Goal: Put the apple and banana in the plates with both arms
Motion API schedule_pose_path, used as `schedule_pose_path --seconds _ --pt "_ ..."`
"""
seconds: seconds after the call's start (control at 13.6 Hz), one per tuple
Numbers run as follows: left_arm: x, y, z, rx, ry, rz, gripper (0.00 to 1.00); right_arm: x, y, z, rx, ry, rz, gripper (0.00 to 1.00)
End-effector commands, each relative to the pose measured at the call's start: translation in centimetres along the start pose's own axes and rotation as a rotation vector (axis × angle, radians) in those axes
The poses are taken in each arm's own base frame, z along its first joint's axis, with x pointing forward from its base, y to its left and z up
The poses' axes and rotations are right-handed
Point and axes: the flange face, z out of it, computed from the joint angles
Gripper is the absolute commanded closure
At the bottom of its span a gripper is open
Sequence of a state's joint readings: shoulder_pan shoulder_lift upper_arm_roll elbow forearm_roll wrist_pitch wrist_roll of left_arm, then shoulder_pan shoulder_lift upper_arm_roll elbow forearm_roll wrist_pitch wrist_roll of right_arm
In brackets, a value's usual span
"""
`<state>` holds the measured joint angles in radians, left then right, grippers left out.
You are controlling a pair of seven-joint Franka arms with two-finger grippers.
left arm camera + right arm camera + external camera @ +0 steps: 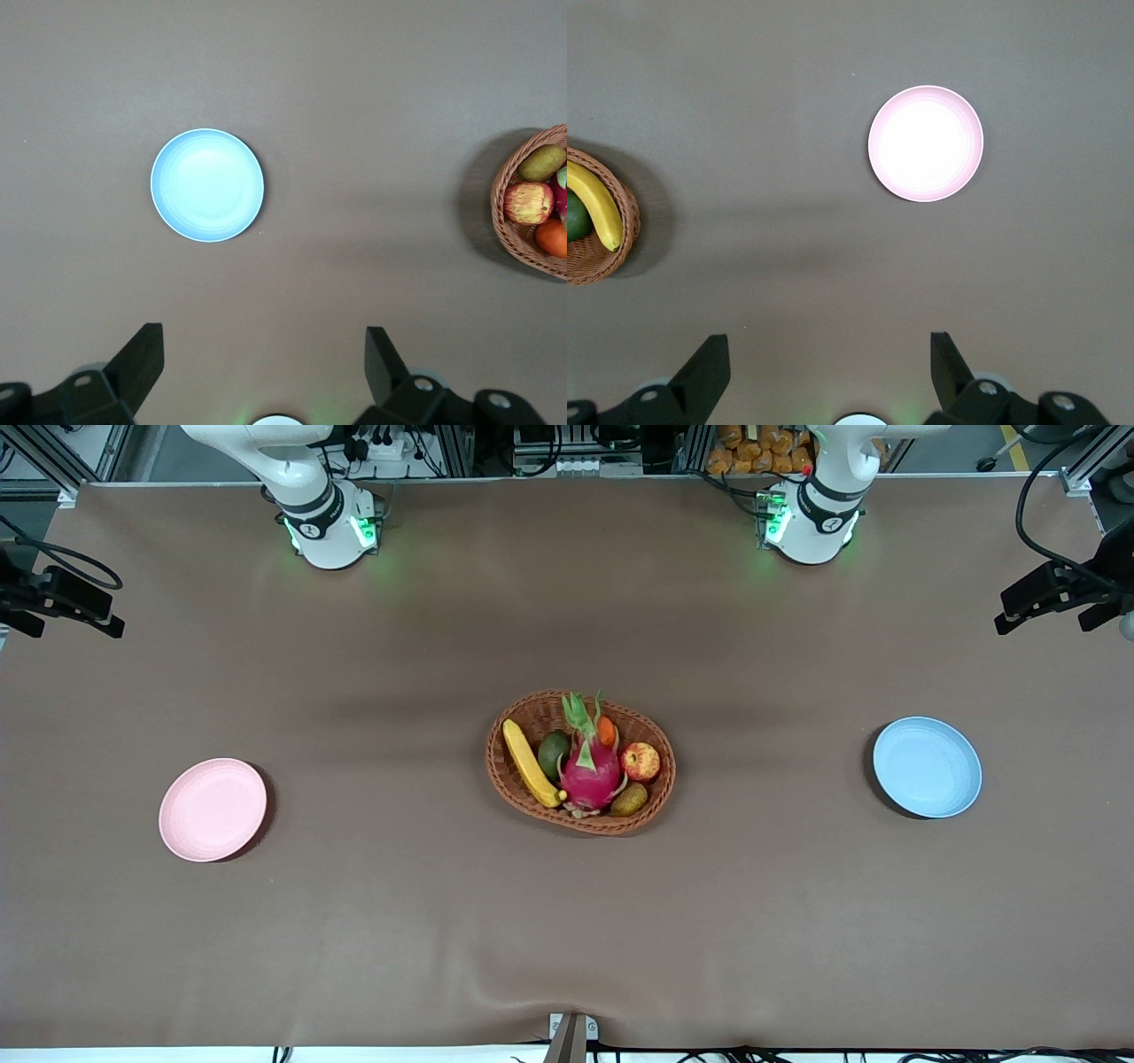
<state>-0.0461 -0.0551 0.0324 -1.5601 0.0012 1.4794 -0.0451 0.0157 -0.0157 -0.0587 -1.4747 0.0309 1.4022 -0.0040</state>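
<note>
The red apple and the yellow banana lie in a brown wicker basket at the table's middle. The apple also shows in the left wrist view, the banana in the right wrist view. The light blue plate lies bare toward the left arm's end; the pale pink plate lies bare toward the right arm's end. My left gripper is open and empty, high over the table near the blue plate. My right gripper is open and empty, high near the pink plate. Both grippers show at the side edges of the front view.
The basket also holds a magenta dragon fruit, a dark green avocado, a small orange fruit and a brownish-olive fruit. My black grippers hang at both table ends. The arm bases stand along the table's farthest edge.
</note>
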Motion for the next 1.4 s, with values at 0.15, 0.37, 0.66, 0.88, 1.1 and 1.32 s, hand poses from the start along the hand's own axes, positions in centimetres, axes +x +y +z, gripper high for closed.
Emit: schedule_pose_path --seconds 0.15,0.37,0.66,0.88,1.1,1.32 --pt "1.8 3.7 2.6 0.017 -0.050 0.060 0.00 -0.3 -0.2 -1.2 -0.002 0.018 0.019 0.00" --pt "4.0 7.0 6.0 0.013 -0.081 0.118 0.00 -0.3 -0.4 -1.2 0.000 0.018 0.017 0.00" --pt "5.8 14.4 9.2 -0.056 -0.025 0.220 0.00 -0.3 -0.4 -1.2 0.000 0.018 0.017 0.00" --pt "6.6 18.0 12.3 -0.075 -0.031 0.303 0.00 -0.3 -0.4 -1.2 0.000 0.018 0.017 0.00" --pt "7.5 21.3 16.5 -0.113 -0.057 0.426 0.00 -0.3 -0.4 -1.2 0.000 0.018 0.017 0.00" --pt "7.7 25.3 20.2 -0.157 -0.049 0.489 0.00 -0.3 -0.3 -1.2 -0.002 0.018 0.017 0.00"
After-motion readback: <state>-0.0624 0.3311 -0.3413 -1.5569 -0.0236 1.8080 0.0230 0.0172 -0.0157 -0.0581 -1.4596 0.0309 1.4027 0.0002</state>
